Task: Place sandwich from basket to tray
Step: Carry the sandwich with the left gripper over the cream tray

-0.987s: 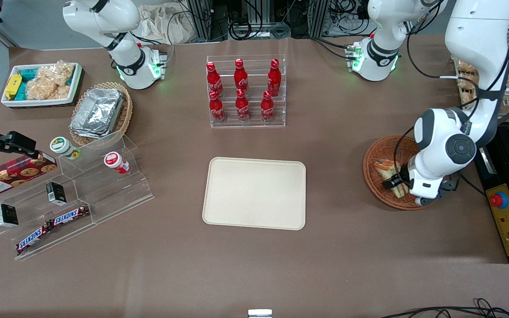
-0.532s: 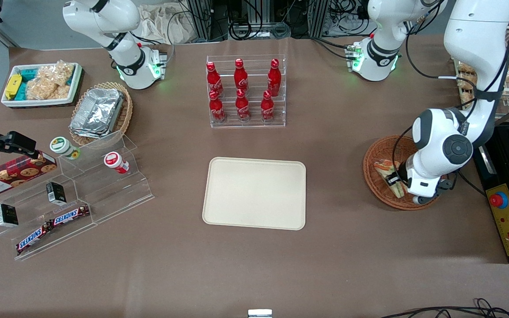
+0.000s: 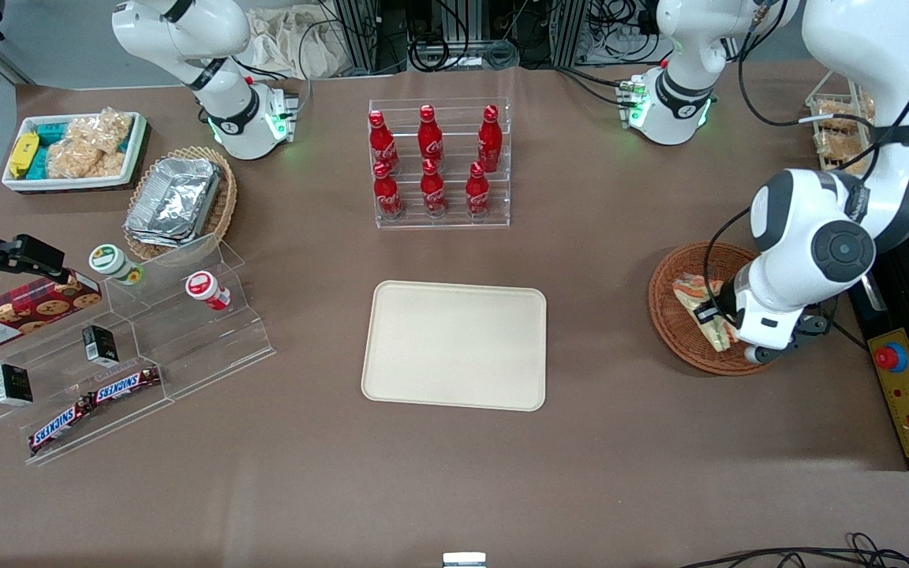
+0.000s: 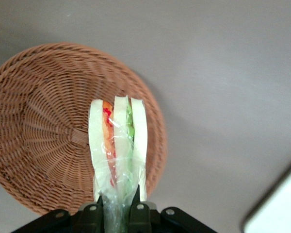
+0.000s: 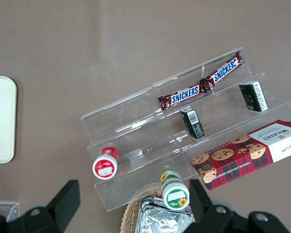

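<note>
The sandwich (image 4: 117, 145), a clear-wrapped wedge of pale bread with orange-red and green layers, is pinched at its narrow end by my left gripper (image 4: 117, 194), which is shut on it. It hangs just above the round reddish-brown wicker basket (image 4: 43, 121), over the rim part nearest the tray. In the front view the sandwich (image 3: 697, 302) and gripper (image 3: 719, 327) are over the basket (image 3: 669, 323), partly covered by the arm. The cream tray (image 3: 454, 345) lies flat mid-table with nothing on it; its corner shows in the left wrist view (image 4: 281, 208).
A clear rack of red cola bottles (image 3: 439, 162) stands farther from the front camera than the tray. A black unit with a red button (image 3: 888, 359) sits beside the basket at the working arm's end. Snack stands, a foil-container basket (image 3: 178, 201) and a white bin (image 3: 76, 150) lie toward the parked arm's end.
The gripper has closed on the sandwich and raised it a little off the basket floor; the wrist and forearm have swung slightly toward the table's working-arm end.
</note>
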Available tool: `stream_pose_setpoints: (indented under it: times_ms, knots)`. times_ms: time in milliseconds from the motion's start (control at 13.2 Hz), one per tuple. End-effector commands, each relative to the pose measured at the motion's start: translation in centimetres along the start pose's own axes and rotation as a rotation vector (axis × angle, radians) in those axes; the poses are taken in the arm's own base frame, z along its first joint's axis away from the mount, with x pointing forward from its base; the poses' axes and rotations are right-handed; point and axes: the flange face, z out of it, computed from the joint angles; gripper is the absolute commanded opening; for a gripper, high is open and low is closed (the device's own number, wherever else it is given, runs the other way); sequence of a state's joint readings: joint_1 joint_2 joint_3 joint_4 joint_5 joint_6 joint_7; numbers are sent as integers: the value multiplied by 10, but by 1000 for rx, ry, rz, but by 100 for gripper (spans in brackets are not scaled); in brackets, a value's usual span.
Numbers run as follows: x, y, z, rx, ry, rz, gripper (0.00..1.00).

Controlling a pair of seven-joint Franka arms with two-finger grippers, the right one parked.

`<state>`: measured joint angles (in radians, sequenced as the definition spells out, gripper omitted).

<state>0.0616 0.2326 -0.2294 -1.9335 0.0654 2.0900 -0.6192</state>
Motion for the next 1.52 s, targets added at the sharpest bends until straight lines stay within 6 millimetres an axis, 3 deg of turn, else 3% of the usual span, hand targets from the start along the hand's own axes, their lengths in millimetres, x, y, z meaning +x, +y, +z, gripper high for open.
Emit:
stream_pose_setpoints:
  times_ms: [0,152,380,608,835,1063,1291,1443]
  knots:
    - [-19,51,-35,-40,31,128,0]
    - [-36,92,-35,-85,46,220,0]
    - [-52,150,-18,-162,82,314,0]
    - [-55,203,14,-185,135,416,0]
    - [-77,244,51,-167,122,494,0]
    - [-101,269,86,-192,111,538,0]
    - [-114,275,109,-180,78,555,7]
    - [-114,275,117,-175,63,540,36]
